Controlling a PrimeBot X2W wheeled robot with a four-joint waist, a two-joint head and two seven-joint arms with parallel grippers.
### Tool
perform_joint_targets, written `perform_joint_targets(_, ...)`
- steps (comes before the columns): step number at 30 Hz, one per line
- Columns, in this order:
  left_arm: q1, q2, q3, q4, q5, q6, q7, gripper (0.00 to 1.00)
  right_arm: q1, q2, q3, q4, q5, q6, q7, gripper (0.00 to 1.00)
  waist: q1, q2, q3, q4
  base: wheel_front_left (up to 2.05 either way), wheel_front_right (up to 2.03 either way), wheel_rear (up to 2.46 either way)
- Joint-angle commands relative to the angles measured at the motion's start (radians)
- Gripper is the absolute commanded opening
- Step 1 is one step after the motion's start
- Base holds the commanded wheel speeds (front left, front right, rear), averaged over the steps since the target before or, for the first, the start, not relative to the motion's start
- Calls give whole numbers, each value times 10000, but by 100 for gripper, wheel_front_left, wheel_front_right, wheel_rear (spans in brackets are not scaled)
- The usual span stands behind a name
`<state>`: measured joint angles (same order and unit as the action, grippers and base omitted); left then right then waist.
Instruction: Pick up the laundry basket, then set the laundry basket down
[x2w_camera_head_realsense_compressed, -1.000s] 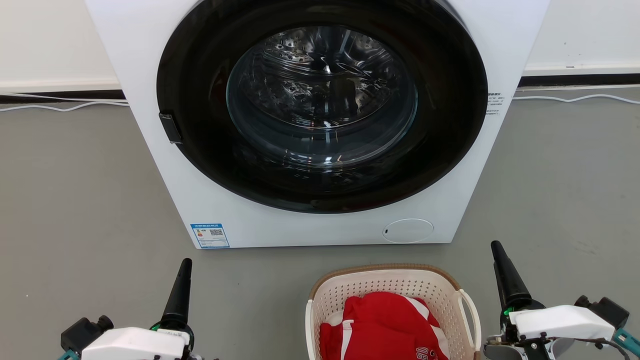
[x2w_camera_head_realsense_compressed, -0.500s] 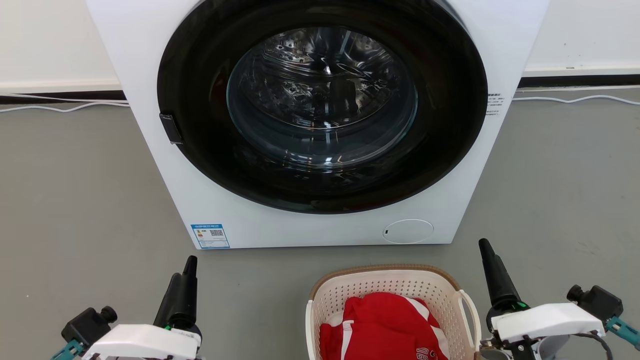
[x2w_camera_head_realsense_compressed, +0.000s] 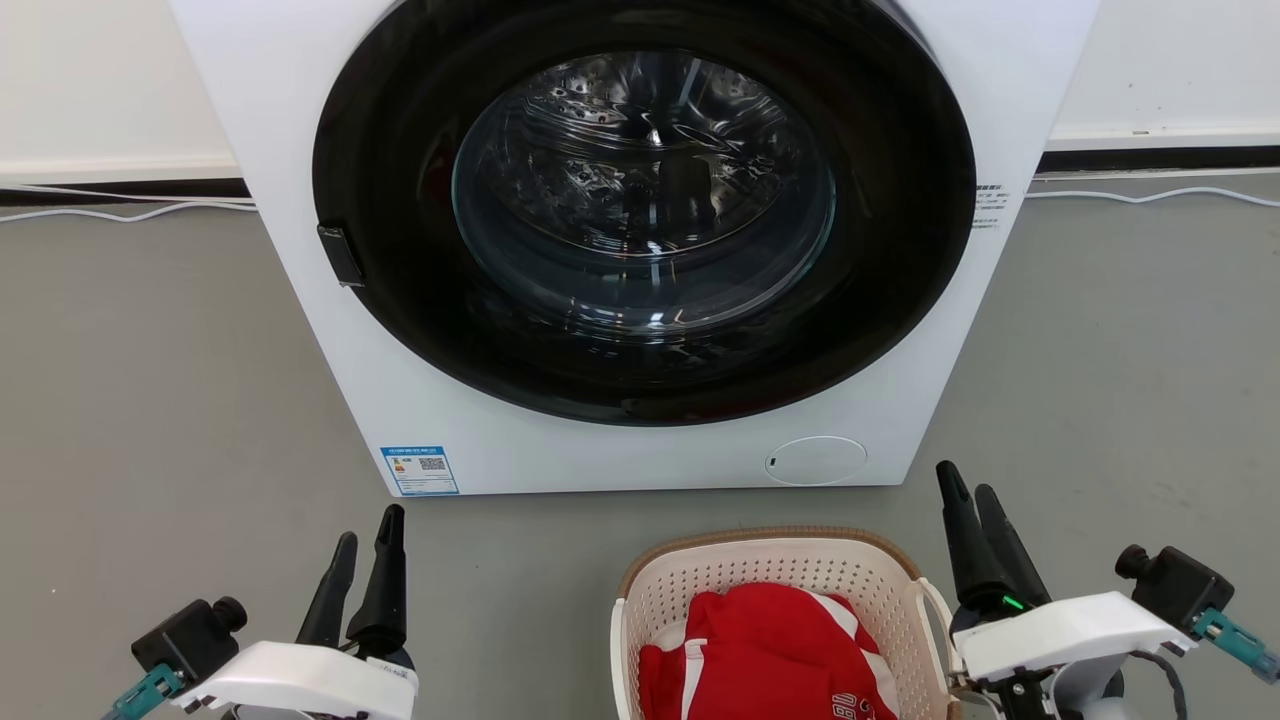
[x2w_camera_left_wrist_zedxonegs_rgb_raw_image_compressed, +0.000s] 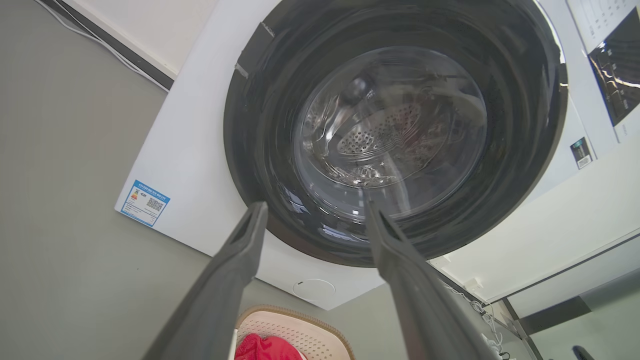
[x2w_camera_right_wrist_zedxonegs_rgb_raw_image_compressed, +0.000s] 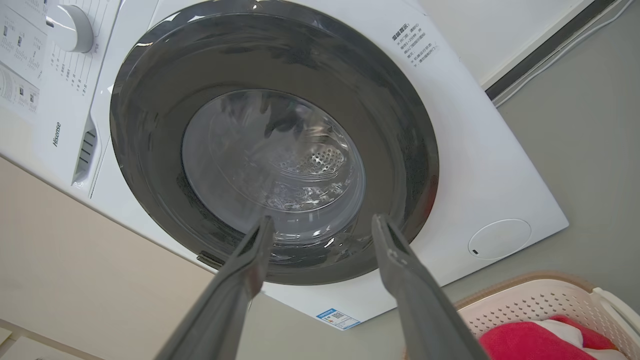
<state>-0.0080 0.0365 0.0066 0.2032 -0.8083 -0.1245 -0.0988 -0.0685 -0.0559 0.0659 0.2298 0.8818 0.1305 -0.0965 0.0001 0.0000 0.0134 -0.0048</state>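
Laundry basket (x2w_camera_head_realsense_compressed: 800, 575) sits on the floor (x2w_camera_head_realsense_compressed: 150, 400), low centre-right in the head view, just in front of the washing machine (x2w_camera_head_realsense_compressed: 330, 400), with a red garment (x2w_camera_head_realsense_compressed: 770, 650) heaped inside. Not lifted yet. Right pincer (x2w_camera_head_realsense_compressed: 965, 482) has its fingers parted and empty, just beside the basket's right loop handle (x2w_camera_head_realsense_compressed: 940, 610). Left pincer (x2w_camera_head_realsense_compressed: 368, 527) is also spread and empty, well apart from the basket's left side. Risks: a right-only grab would likely tip the basket and spill the garment. Long fingers could snag the wall perforations or slip off the thin loop. The machine front is near the far rim, so a forward swing on lift may bump it. Open floor to the left and right gives set-down room. A white cable (x2w_camera_head_realsense_compressed: 1150, 197) runs along the far wall, well clear. The basket's near edge is cut off by the frame, so clearance there is unknown.
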Motion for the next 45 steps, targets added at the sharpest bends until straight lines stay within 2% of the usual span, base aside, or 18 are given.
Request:
perform_joint_targets(1,-533,93,144,-303,375,-48,-141,100,-463,-24,192,-363,-368,1,-187,100,-1,0,-2,-3,0,0,0)
perform_joint_targets(45,-787,132,-9,-561,5157,-60,-1452,100,-720,58,779,-176,-5275,2,-1478,100,-1,0,20,-57,0,0,0)
